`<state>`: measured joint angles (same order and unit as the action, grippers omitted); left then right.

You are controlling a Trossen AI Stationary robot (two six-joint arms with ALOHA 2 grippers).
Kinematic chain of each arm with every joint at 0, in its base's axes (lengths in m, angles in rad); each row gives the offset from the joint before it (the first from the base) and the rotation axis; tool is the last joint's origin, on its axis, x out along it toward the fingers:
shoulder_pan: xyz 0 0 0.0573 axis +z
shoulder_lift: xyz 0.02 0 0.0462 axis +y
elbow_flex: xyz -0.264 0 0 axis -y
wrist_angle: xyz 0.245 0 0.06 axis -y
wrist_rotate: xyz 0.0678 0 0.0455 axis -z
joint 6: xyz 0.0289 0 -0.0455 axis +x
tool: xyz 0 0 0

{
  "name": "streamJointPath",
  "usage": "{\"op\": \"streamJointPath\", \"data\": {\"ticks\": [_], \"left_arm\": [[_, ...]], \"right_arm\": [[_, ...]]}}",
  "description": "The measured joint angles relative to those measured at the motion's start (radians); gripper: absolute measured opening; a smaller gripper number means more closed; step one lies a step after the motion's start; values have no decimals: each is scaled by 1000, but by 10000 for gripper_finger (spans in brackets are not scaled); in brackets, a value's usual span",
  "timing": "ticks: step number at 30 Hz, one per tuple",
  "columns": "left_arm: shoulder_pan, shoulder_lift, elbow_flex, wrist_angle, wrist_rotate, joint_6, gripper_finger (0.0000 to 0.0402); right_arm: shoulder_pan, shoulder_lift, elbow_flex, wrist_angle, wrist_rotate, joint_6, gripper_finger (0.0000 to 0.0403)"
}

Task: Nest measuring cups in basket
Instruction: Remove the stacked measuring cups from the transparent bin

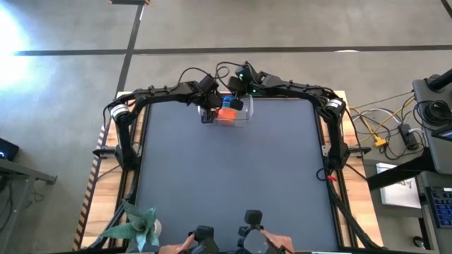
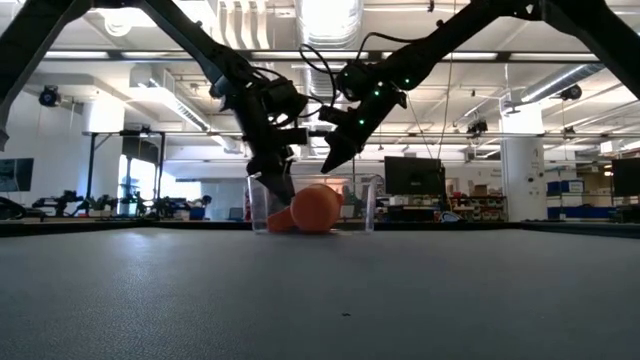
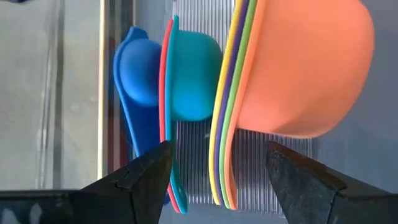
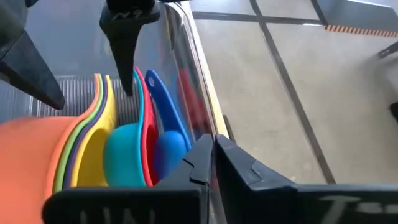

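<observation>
The clear basket (image 1: 245, 117) (image 2: 371, 205) stands at the table's far edge. Inside it the cups stand on their sides. The orange cup (image 3: 305, 68) (image 2: 317, 208) is nested over thin purple, green and yellow rims (image 3: 229, 93). Beside them are the red cup in the light blue one, then the blue cup (image 3: 137, 68). My left gripper (image 3: 221, 180) (image 1: 208, 113) reaches down into the basket, open, its fingers on either side of the cup handles. My right gripper (image 4: 213, 165) (image 1: 239, 101) is shut at the basket's far wall. My left gripper has one finger (image 3: 149, 177) close beside the blue cup's handle (image 3: 144, 140); I cannot tell whether it touches. My right gripper pinches the basket's clear far wall (image 4: 202, 118) at its rim between its two fingers, slanting down from the far side. The basket rests on the table.
A wooden strip and the arm frames border the grey table (image 1: 233, 183). A green plant (image 1: 138, 226) stands at the near left corner. A person's hands (image 1: 272, 245) hold controllers at the near edge. Cables and equipment (image 1: 395, 134) lie to the right of the table.
</observation>
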<state>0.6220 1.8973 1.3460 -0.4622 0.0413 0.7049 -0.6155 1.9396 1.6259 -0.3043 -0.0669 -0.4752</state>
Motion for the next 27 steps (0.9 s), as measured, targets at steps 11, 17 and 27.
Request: {"op": "streamJointPath", "data": {"ticks": [11,17,27], "left_arm": [[0,64,8,30,-5,-11,237],[0,100,50,25,-29,1,237],[-4,111,204,-157,-35,9,228]], "right_arm": [[0,0,2,-27,15,-65,9],[0,0,3,-14,50,-82,9],[0,-31,4,-62,43,-102,9]]}}
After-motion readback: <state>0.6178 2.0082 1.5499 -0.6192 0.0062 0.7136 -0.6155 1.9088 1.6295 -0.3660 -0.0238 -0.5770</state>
